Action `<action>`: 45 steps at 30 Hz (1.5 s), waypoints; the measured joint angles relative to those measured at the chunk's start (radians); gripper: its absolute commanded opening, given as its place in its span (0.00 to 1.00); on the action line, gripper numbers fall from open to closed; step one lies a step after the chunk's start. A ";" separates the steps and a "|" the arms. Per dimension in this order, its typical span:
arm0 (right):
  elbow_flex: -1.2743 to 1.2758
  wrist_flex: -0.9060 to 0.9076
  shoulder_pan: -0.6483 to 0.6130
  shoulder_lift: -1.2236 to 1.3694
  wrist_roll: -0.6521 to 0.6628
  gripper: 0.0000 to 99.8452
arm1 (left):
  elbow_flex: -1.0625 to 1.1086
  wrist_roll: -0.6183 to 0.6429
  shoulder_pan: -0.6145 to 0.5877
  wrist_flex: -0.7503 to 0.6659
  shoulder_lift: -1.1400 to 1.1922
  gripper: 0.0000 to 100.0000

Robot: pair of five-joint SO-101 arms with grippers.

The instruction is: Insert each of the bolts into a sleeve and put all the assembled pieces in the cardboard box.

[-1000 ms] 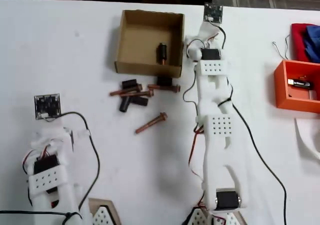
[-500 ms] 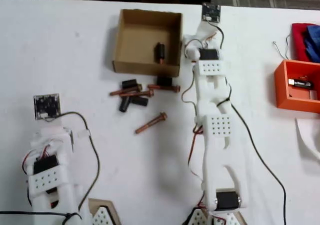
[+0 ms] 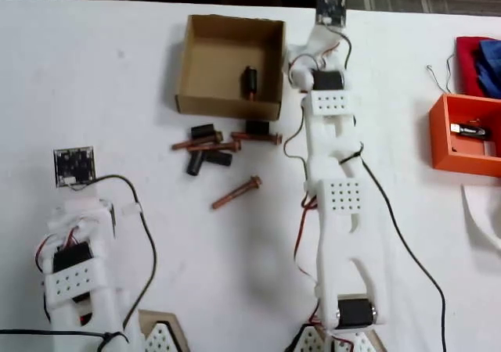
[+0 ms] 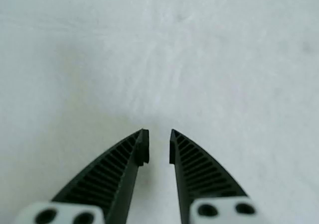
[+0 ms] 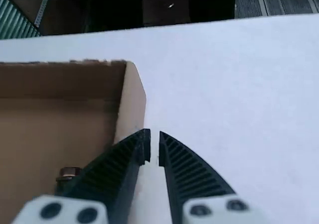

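The cardboard box [image 3: 211,55] stands at the back middle with one assembled bolt-and-sleeve piece [image 3: 250,82] inside. In front of it lie four copper bolts [image 3: 236,192], [image 3: 207,144], [image 3: 262,138] and several black sleeves [image 3: 203,131]. My right gripper [image 3: 297,64] is beside the box's right wall, fingers almost together and empty. In the right wrist view it [image 5: 154,147] hovers by the box wall [image 5: 132,99], and the piece [image 5: 70,173] shows inside. My left arm [image 3: 74,266] rests at the front left. My left gripper [image 4: 158,147] is over bare table, a narrow gap, holding nothing.
An orange bin [image 3: 446,141] holding a small dark item and a red cloth [image 3: 470,55] sit at the right edge. Black cables [image 3: 399,227] trail beside both arms. The table's back edge runs just behind the box.
My right arm has stretched a little farther toward the back edge. The box has shifted slightly to the left. The left arm has kept still.
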 measured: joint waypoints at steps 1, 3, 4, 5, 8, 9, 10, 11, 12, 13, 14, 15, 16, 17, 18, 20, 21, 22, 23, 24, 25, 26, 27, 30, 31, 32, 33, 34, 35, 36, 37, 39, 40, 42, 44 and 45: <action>-0.009 0.018 -0.005 -0.018 0.000 0.02 | 0.000 0.000 0.000 0.000 0.000 0.10; -0.020 0.049 -0.029 -0.046 0.000 0.02 | 0.000 0.000 -0.002 0.000 0.000 0.10; -0.020 0.058 -0.046 -0.054 0.000 0.02 | 0.000 0.000 -0.002 0.000 0.000 0.10; -0.020 0.068 -0.064 -0.057 0.000 0.02 | 0.000 0.000 0.000 0.000 0.000 0.10; -0.020 0.077 -0.130 -0.057 0.000 0.02 | 0.000 0.000 -0.002 0.000 0.000 0.10; -0.015 0.074 -0.152 -0.057 0.000 0.02 | 0.000 0.000 -0.002 0.000 0.000 0.10; -0.009 0.063 -0.172 -0.055 0.000 0.02 | 0.000 0.000 -0.002 0.000 0.000 0.10; -0.003 0.048 -0.186 -0.044 0.000 0.02 | 0.000 0.000 0.000 0.000 0.000 0.10; 0.008 0.028 -0.199 -0.034 0.000 0.02 | 0.000 0.000 0.000 0.000 0.000 0.10; 0.015 0.009 -0.209 -0.018 0.000 0.02 | 0.000 0.000 0.000 0.000 0.000 0.10; 0.021 -0.009 -0.215 -0.002 0.000 0.02 | 0.000 0.000 -0.002 0.000 0.000 0.10; 0.026 -0.025 -0.219 0.011 0.000 0.02 | 0.000 0.000 -0.002 0.000 0.000 0.10; 0.029 -0.038 -0.224 0.020 0.000 0.02 | 0.000 0.000 -0.002 0.000 0.000 0.10; 0.031 -0.048 -0.230 0.029 0.000 0.02 | 0.000 0.000 -0.002 0.000 0.000 0.10; 0.031 -0.055 -0.235 0.038 0.000 0.02 | 0.000 0.000 -0.002 0.000 0.000 0.10; 0.031 -0.058 -0.241 0.054 0.000 0.02 | 0.000 0.000 0.000 0.000 0.000 0.10; 0.031 -0.058 -0.242 0.061 0.000 0.02 | 0.000 0.000 0.000 0.000 0.000 0.10; 0.031 -0.058 -0.242 0.068 0.000 0.02 | 0.000 0.000 -0.002 0.000 0.000 0.10; 0.031 -0.058 -0.242 0.074 0.000 0.02 | 0.000 0.000 -0.002 0.000 0.000 0.10; 0.031 -0.058 -0.241 0.078 0.000 0.02 | 0.000 0.000 -0.002 0.000 0.000 0.10; 0.031 -0.058 -0.241 0.086 0.000 0.02 | 0.000 0.000 0.000 0.000 0.000 0.10; 0.031 -0.058 -0.239 0.092 0.000 0.02 | 0.000 0.000 0.000 0.000 0.000 0.10; 0.031 -0.058 -0.239 0.098 0.000 0.02 | 0.000 0.000 0.000 0.000 0.000 0.10; 0.031 -0.058 -0.241 0.109 0.000 0.02 | 0.000 0.000 -0.002 0.000 0.000 0.10; 0.031 -0.058 -0.241 0.110 0.000 0.02 | 0.000 0.000 -0.002 0.000 0.000 0.10; 0.031 -0.058 -0.241 0.112 0.000 0.02 | 0.000 0.000 -0.002 0.000 0.000 0.10; 0.031 -0.058 -0.241 0.112 0.000 0.02 | 0.000 0.000 -0.002 0.000 0.000 0.10; 0.031 -0.058 -0.241 0.112 0.000 0.02 | 0.000 0.000 -0.002 0.000 0.000 0.10; 0.031 -0.058 -0.241 0.114 0.000 0.02 | 0.000 0.000 -0.002 0.000 0.000 0.10; 0.031 -0.058 -0.241 0.114 0.000 0.02 | 0.000 0.000 -0.002 0.000 0.000 0.10; 0.031 -0.058 -0.241 0.114 0.000 0.02 | 0.000 0.000 -0.002 0.000 0.000 0.10; 0.031 -0.057 -0.241 0.114 0.000 0.02 | 0.000 0.000 -0.002 0.000 0.000 0.10; 0.031 -0.049 -0.238 0.114 0.000 0.02 | 0.000 0.000 0.000 0.000 0.000 0.10; 0.031 -0.038 -0.230 0.114 0.000 0.02 | 0.000 0.000 -0.002 0.000 0.000 0.10; 0.031 -0.038 -0.221 0.114 0.000 0.02 | 0.000 0.000 -0.002 0.000 0.000 0.10; 0.031 -0.038 -0.216 0.114 0.000 0.02 | 0.000 0.000 -0.002 0.000 0.000 0.10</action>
